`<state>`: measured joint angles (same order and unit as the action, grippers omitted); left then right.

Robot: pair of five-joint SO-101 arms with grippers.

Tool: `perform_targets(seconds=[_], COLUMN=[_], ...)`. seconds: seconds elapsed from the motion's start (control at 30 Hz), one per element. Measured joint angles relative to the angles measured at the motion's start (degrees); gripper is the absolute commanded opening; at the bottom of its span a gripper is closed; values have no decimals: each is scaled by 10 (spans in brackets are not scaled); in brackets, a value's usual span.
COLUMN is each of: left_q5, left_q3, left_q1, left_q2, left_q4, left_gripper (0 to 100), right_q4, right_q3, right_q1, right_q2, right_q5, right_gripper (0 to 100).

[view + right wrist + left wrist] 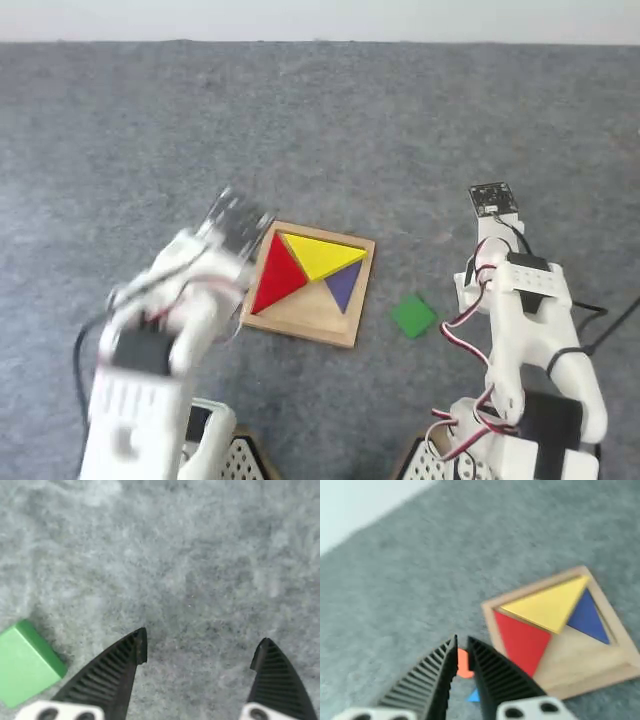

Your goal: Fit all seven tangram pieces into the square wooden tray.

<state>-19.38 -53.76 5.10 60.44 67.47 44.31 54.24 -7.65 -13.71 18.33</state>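
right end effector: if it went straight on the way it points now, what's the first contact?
Most likely bare grey carpet. The right end effector is open and aimed at it, and the green square piece lies off to one side, outside its line. Depth is hard to judge.

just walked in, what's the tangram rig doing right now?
Three pieces sit in the wooden tray: a red triangle, a yellow triangle and a blue triangle. A green square lies on the carpet beside it, near the right gripper, which is open and empty. The left gripper is beside the tray, with an orange piece at its tip; grip unclear.
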Motion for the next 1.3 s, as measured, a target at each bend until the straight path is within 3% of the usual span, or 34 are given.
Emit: perform_targets(seconds=[0.1, 0.3, 0.53, 0.67, 1.1, 1.3], left_q5=[11, 29, 51, 52, 47, 41], left_q3=[43, 107, 220, 271, 275, 271], left_q1=[53, 144, 151, 133, 83, 107], left_q2=[-159, -439, -672, -705, -711, -715], left_q4=[-37, -133, -203, -206, -205, -194], left_gripper=[237, 250, 250, 250, 250, 250], right_q4=[-2, -2, -2, -2, -2, -2], right_q3=[2, 5, 5, 5, 5, 5], right_q1=[0, 0, 0, -1, 0, 0], right_q2=[0, 0, 0, 0, 0, 0], right_q5=[0, 0, 0, 0, 0, 0], right_gripper=[336, 336, 336, 336, 336, 336])
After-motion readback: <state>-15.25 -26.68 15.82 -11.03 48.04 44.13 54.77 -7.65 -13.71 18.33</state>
